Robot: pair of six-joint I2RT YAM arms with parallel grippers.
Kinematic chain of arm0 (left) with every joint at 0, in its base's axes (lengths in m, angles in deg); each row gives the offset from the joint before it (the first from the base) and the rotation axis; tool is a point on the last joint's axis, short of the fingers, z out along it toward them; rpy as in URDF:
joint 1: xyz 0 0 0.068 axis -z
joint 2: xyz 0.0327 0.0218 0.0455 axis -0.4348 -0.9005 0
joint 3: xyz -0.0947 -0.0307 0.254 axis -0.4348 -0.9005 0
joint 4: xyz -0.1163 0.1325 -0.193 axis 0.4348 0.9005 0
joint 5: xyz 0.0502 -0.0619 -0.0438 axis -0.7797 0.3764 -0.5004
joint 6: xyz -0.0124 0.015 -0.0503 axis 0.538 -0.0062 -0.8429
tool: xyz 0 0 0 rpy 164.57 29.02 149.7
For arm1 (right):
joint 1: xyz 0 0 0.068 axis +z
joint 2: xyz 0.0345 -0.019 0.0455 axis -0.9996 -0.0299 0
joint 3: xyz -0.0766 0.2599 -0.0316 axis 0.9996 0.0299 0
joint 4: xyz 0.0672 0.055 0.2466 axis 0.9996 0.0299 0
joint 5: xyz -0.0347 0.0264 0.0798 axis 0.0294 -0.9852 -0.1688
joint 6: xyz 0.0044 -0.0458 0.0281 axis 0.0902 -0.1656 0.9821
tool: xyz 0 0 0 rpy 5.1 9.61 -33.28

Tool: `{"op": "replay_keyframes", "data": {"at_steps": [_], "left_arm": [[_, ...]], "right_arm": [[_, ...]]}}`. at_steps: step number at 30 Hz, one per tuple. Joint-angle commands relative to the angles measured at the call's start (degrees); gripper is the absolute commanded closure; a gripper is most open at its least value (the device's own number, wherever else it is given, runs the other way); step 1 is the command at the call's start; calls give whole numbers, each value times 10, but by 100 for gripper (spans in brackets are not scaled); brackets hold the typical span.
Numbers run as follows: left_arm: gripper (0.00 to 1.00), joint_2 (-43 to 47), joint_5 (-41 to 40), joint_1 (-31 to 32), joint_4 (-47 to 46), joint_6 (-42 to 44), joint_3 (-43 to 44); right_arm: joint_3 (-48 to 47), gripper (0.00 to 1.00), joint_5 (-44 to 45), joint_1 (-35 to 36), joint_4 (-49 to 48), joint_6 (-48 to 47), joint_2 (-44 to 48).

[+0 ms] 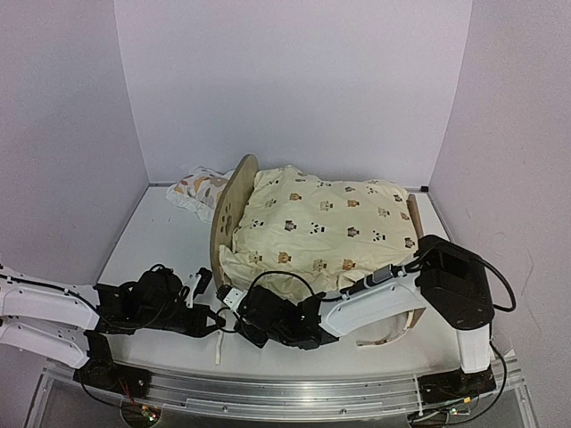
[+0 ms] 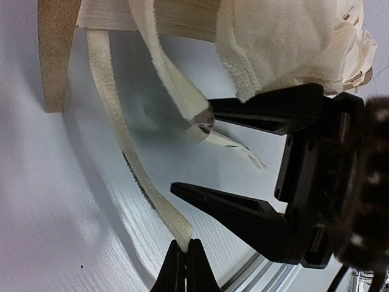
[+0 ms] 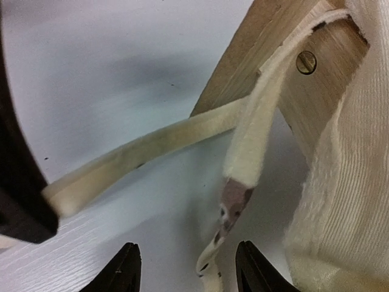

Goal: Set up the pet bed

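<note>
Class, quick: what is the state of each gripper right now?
Left gripper: closed on the long cream tie.
Right gripper: open, with the short tie hanging its frayed end between the jaws, not gripped.

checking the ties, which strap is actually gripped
The longer strap, pinched in the left gripper; the shorter frayed-end strap sits between the right gripper's open jaws.
</note>
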Motion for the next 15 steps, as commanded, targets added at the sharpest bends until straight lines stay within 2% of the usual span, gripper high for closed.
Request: {"op": "replay_keyframes", "data": {"at_steps": [1,4,6,9,10,15], "left_arm": [[100,18,-4,2,5,8,-4],[100,22,-5,2,7,8,-5],[100,26,-6,2,8,8,-7],[100,33,-9,3,12,8,-8],[100,36,-10,2,14,8,-8],[100,51,-22,2,25,11,-5]], "right_arm": [[-39,48,18,-4,-46,-31,-24],[-52,60,25,-5,-50,-44,-39],[-56,72,28,-5,-50,-48,-43],[-51,96,6,-4,-50,-36,-31],[-49,99,-8,-5,-50,-28,-24],[-70,100,-65,-5,-38,5,12]]}}
